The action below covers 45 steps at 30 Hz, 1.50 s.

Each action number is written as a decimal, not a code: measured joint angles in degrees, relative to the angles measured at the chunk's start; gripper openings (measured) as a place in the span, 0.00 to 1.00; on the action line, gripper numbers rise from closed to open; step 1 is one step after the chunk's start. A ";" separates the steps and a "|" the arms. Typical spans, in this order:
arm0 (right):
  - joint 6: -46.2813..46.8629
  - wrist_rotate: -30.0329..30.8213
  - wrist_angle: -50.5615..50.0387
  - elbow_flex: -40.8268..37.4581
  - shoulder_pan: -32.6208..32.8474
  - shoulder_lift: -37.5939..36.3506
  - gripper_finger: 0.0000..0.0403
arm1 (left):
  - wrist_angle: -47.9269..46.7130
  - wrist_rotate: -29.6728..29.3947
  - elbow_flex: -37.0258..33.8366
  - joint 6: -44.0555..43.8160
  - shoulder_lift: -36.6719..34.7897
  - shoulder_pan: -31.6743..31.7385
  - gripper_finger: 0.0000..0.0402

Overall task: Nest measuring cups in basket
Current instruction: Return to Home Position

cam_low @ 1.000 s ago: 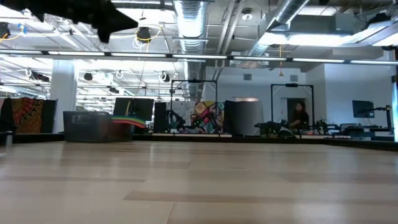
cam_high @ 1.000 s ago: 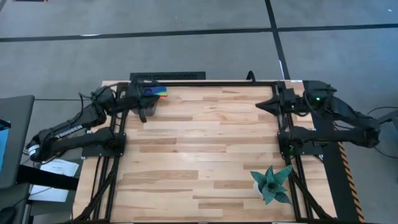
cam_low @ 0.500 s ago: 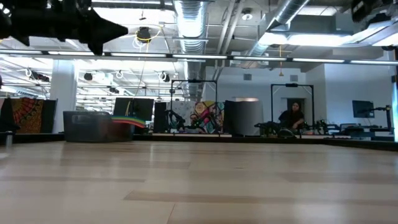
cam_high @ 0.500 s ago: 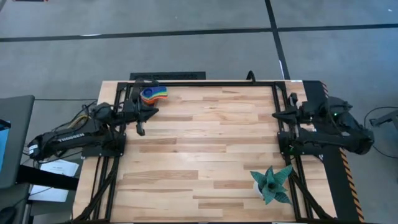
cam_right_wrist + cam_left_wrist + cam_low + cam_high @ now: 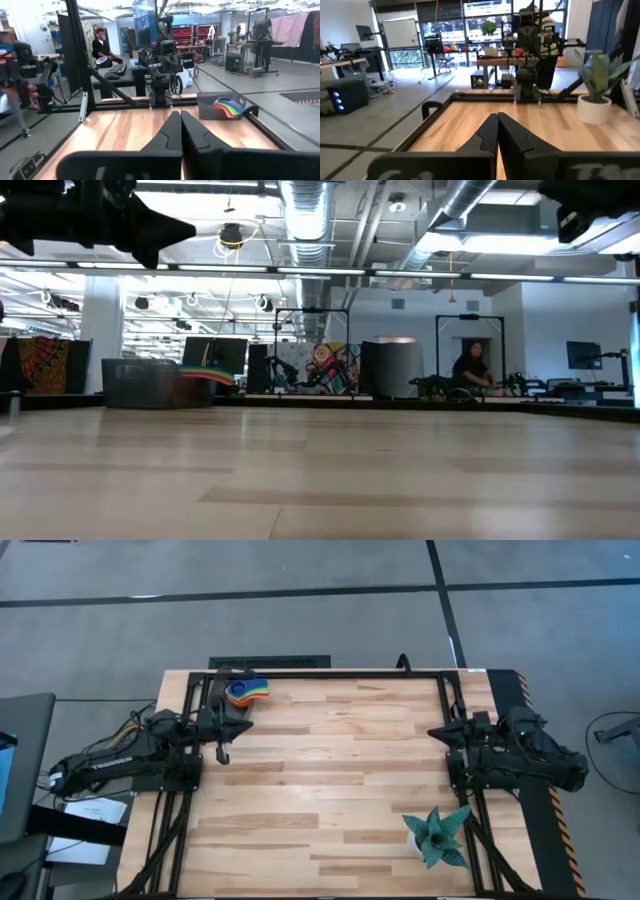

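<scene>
We find the measuring cups nested in the basket, near beside the left gripper; that and the right gripper are closed, empty; we judge the work done.

From down at bench level, the pale wood of the bench runs flat to its far edge. At the far left stands the basket, dark grey and upright. The measuring cups poke over its right end as a curved band of red, yellow and green. The left arm is a dark shape in the upper left corner, the right arm another in the upper right, both well above the wood. Far back in the room, a person shows under ducts and strip lights.
</scene>
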 joint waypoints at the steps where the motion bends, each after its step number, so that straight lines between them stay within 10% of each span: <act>1: -0.71 0.02 0.05 0.00 0.00 0.00 0.02 | -0.86 -0.19 0.02 0.73 -0.30 0.00 0.00; 17: -1.11 0.02 8.84 -7.09 0.02 0.00 0.03 | 13.74 -1.65 -11.00 -1.25 -0.70 0.02 0.00; 45: 4.47 2.16 26.13 -20.35 9.87 0.02 0.02 | 9.63 0.12 -11.40 -0.84 -0.68 0.00 0.00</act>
